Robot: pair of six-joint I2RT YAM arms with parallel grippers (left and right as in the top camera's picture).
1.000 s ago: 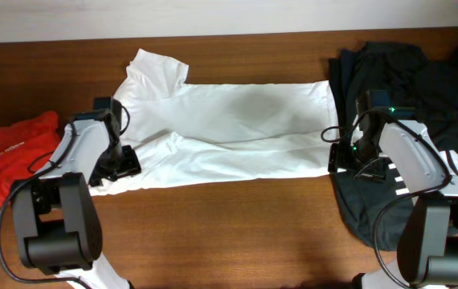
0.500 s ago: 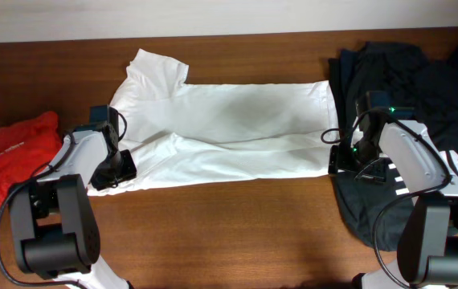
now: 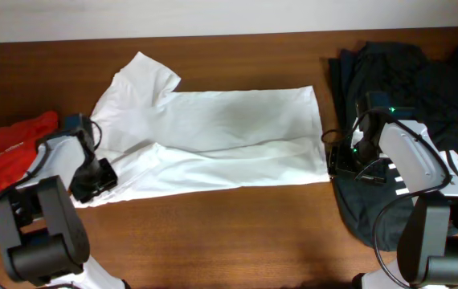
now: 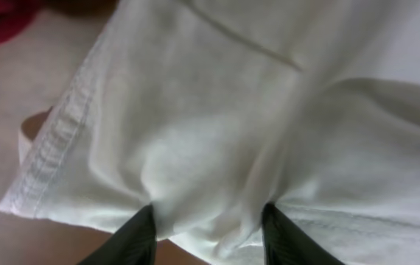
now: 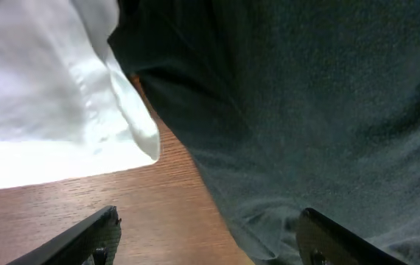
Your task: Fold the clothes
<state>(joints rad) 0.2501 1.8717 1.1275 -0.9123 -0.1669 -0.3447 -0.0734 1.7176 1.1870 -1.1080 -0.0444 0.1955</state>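
Clamped on the white T-shirt with the left gripper, at the lower-left corner of the cloth, close to a stitched hem. Seen from the left wrist: a pucker of white fabric caught between the two dark fingers and gathered toward them. Spread lengthwise across the middle of the brown table, folded into a long band, with one sleeve sticking up toward the far edge at the left end. Flanked by a red garment on the left, just behind the gripping arm, and by a black shirt on the right. Held wide open at the opposite end: the right gripper, parked just beside the band's lower-right corner, at the edge of the black shirt. From the right wrist, only bare wood and dark cloth between those fingers, with the white corner lying ahead and to the left, apart from both tips.
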